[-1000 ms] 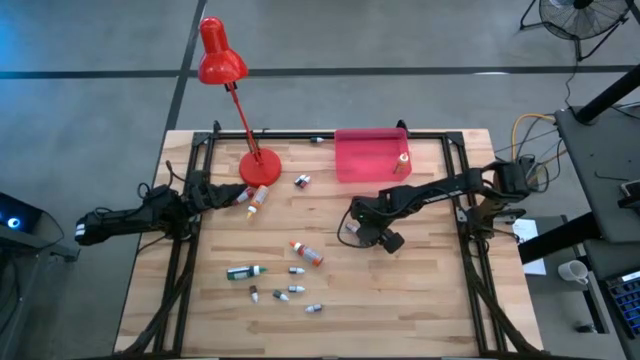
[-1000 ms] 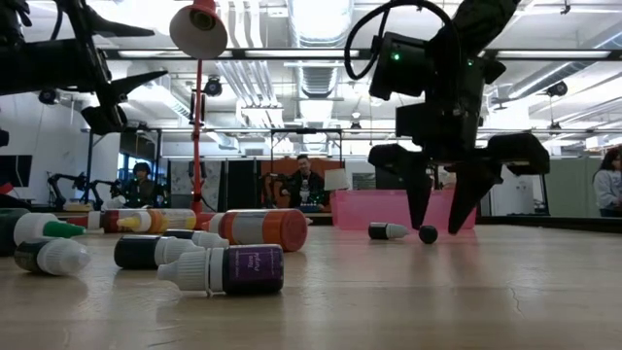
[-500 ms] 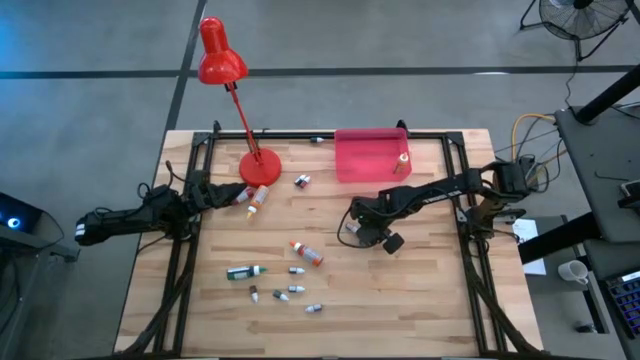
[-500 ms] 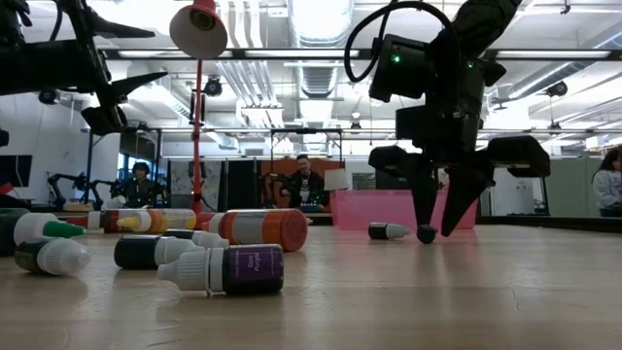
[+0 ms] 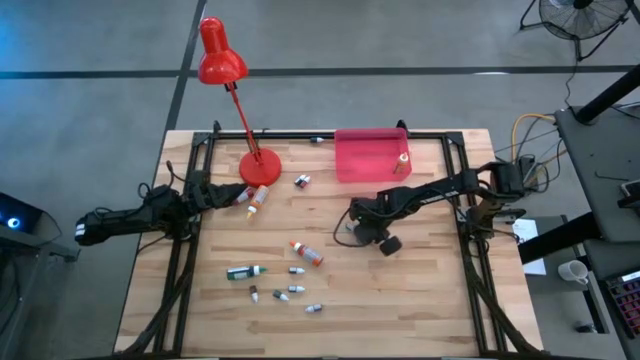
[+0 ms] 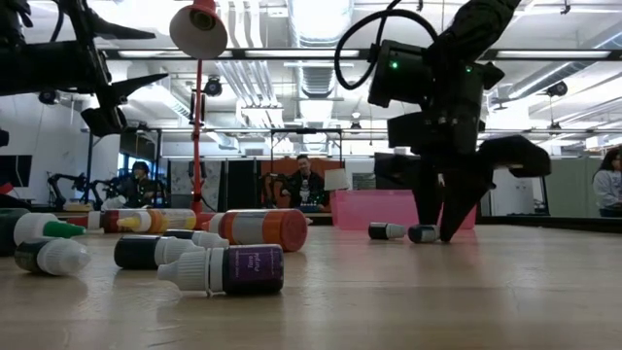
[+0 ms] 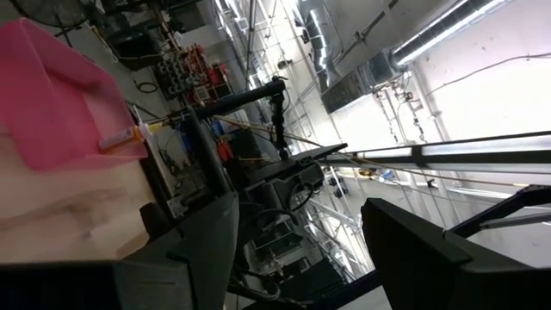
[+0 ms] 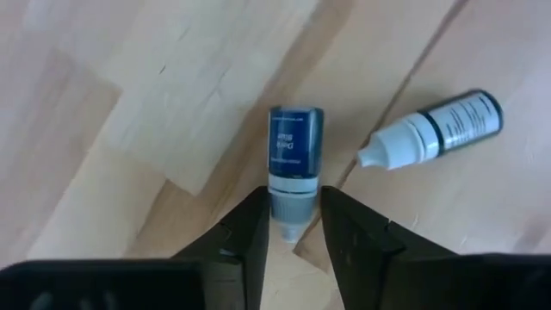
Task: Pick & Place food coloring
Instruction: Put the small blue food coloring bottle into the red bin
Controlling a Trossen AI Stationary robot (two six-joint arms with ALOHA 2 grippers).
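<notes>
Nearest the low camera, lying on the wooden desk point(image 6: 408, 301), a cluster of food coloring bottles point(image 6: 209, 255) overlap one another, so I cannot count them from this level; the purple-labelled one point(image 6: 225, 269) is clearest, and a green-capped one point(image 6: 39, 228) is cut off at the frame edge. From above, these same bottles are only specks scattered near the front-middle of the desk, too small to tell their labels.

Farther back, the right end effector point(image 6: 435, 233) stands tip-down on the desk. Its wrist camera shows a small blue-labelled bottle point(image 8: 293, 172) lying flat with its white cap between the two dark fingers point(image 8: 245, 237), which are drawn in narrowly on either side of the cap; whether they press it already, I cannot tell. A second bottle with a white cap point(image 8: 435, 131) lies just beside it, untouched. From above, the arm itself hides part of this pair.

At the desk's left edge, the left end effector point(image 5: 222, 194) hovers with its jaws spread wide, empty, near the red lamp's base point(image 5: 259, 166). A yellowish bottle point(image 5: 255, 201) lies close by.

At the far side sits the pink tray point(image 5: 371, 156), with one small orange bottle point(image 5: 401, 162) inside. Beyond the desk, people sit in the room, indistinct.
</notes>
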